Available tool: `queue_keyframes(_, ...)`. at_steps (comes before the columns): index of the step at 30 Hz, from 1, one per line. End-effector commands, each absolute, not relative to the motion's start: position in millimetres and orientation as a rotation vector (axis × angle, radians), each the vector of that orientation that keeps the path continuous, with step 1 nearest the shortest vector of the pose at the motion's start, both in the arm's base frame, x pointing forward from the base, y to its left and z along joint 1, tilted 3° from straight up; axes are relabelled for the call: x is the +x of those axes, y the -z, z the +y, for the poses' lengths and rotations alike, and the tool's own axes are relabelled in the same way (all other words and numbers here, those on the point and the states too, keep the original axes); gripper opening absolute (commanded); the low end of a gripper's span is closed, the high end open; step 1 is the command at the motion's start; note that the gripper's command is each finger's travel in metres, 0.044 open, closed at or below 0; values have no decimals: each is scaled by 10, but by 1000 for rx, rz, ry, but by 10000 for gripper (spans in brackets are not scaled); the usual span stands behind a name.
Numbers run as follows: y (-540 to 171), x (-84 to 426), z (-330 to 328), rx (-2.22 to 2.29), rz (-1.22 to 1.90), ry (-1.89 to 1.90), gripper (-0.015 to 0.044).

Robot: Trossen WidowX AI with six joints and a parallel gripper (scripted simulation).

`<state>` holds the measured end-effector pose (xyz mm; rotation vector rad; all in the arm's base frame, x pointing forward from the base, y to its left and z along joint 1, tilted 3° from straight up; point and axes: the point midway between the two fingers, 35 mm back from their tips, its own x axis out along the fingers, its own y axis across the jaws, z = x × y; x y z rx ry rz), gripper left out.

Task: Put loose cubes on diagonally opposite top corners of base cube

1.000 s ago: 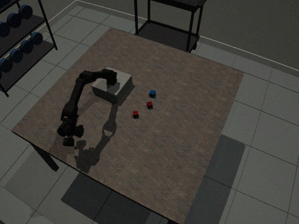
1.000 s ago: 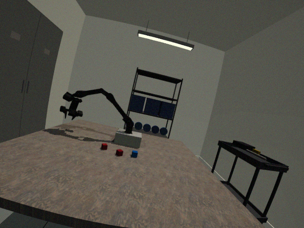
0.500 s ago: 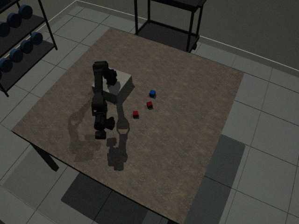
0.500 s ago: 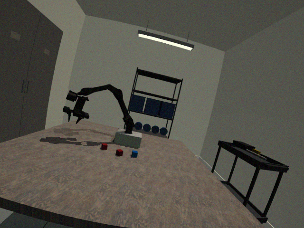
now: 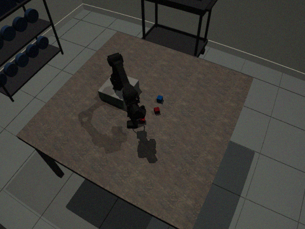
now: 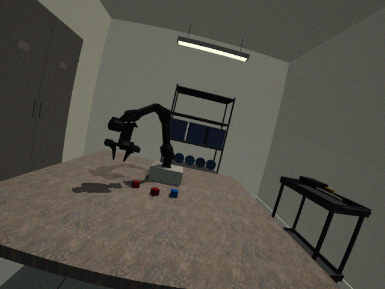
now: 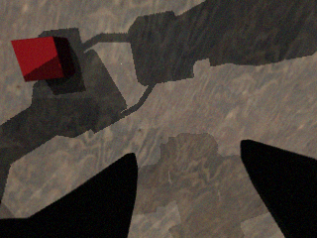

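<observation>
From the near edge of the brown mottled table [image 5: 197, 123] [image 6: 192, 242] [image 7: 213, 104], a small blue cube [image 5: 159, 99] [image 6: 173, 193] sits flat, then a red cube [image 5: 157, 110] [image 6: 154, 191], slightly turned from it. Farther back, another red cube [image 5: 142, 121] [image 6: 135, 183] [image 7: 39, 59] lies flat, equal-sided. Above the table, the black gripper [image 5: 134, 123] [image 6: 119, 161] [image 7: 187, 155] points down, fingers apart.

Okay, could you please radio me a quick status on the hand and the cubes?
Hand open, raised, empty. Two red cubes, one blue cube, all unstacked on table. Nothing visibly blocking.
</observation>
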<state>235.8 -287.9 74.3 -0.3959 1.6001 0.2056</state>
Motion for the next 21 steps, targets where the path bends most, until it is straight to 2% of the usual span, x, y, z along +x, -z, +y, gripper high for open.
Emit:
queue_keyframes(1, -734, 2440, -2518, -357, 1590, -226, 265)
queue_keyframes(9, -716, 2518, -1790, -288, 1586, -264, 265)
queue_keyframes(21, -92, 2496, -1764, -284, 1587, -266, 265)
